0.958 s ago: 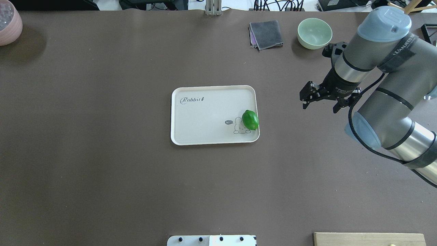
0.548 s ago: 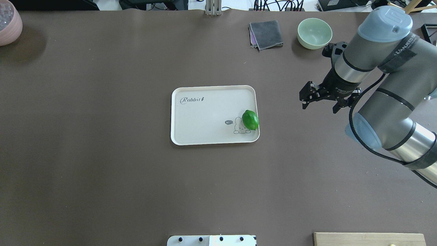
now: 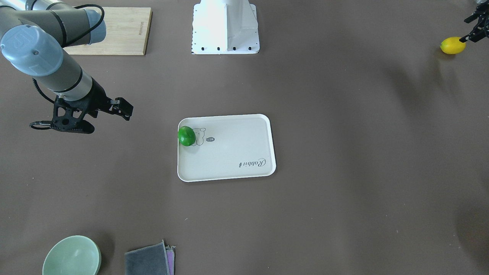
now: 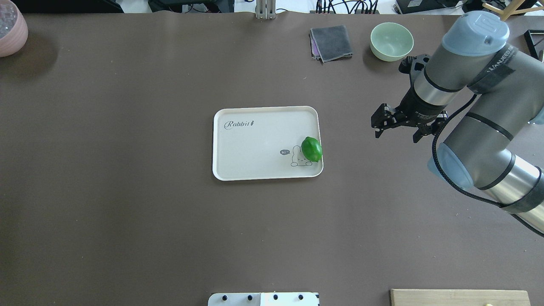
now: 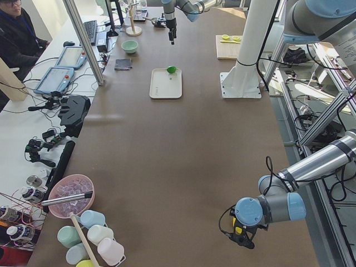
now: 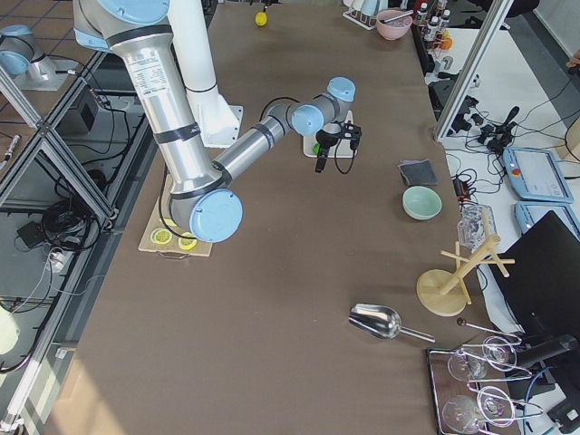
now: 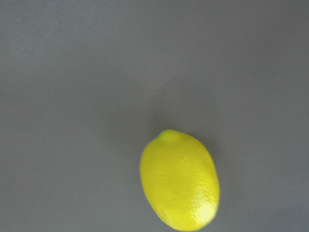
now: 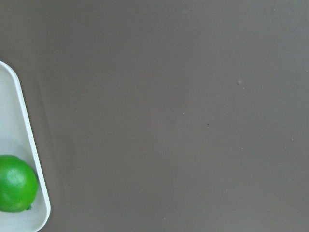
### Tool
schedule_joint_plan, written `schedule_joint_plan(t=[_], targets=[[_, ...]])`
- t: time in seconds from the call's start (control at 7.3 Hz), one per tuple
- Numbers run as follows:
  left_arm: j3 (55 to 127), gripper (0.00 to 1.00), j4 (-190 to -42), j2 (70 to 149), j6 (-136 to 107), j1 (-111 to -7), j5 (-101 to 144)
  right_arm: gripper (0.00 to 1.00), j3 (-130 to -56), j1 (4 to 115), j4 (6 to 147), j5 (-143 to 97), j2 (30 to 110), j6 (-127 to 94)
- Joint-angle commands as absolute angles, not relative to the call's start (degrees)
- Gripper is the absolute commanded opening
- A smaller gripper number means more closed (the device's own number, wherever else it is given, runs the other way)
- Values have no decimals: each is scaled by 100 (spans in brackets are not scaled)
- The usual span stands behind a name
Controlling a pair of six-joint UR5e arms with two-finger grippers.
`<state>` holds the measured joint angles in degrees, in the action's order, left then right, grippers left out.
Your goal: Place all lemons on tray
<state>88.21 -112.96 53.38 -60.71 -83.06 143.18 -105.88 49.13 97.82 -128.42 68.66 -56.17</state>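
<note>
The glossy green lemon (image 4: 311,148) lies at the near right corner of the pale Rabbit tray (image 4: 255,140), over the cartoon drawing; it also shows in the front view (image 3: 186,135) on the tray (image 3: 229,156). My right gripper (image 4: 395,132) hangs open and empty above bare table right of the tray. The yellow lemon (image 3: 452,45) lies on the table far to my left, out of the overhead view. My left gripper (image 3: 469,27) is just beside and above it, jaws apart, holding nothing. The left wrist view shows the yellow lemon (image 7: 179,181) below, untouched.
A green bowl (image 4: 391,40) and a folded grey cloth (image 4: 331,42) sit at the far right. A pink bowl (image 4: 10,32) is at the far left corner. A bamboo cutting board (image 3: 114,30) with lemon slices (image 5: 229,38) lies by the robot base (image 3: 225,26).
My right arm has hardly moved, its gripper still open. The green lemon and tray have not moved.
</note>
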Motion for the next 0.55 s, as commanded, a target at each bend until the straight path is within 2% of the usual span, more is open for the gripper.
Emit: schedule_joint_plan(t=[0.0,0.41], targets=[[8403,98,-11636,5694,-7044,-8341,14893,100,-10591,4887,9782,-12832,6856,-5625],[7903,98,-11681,5783,-7023,-8638,14994,100,-10591,4834,9782,-12832,6873,-5625]])
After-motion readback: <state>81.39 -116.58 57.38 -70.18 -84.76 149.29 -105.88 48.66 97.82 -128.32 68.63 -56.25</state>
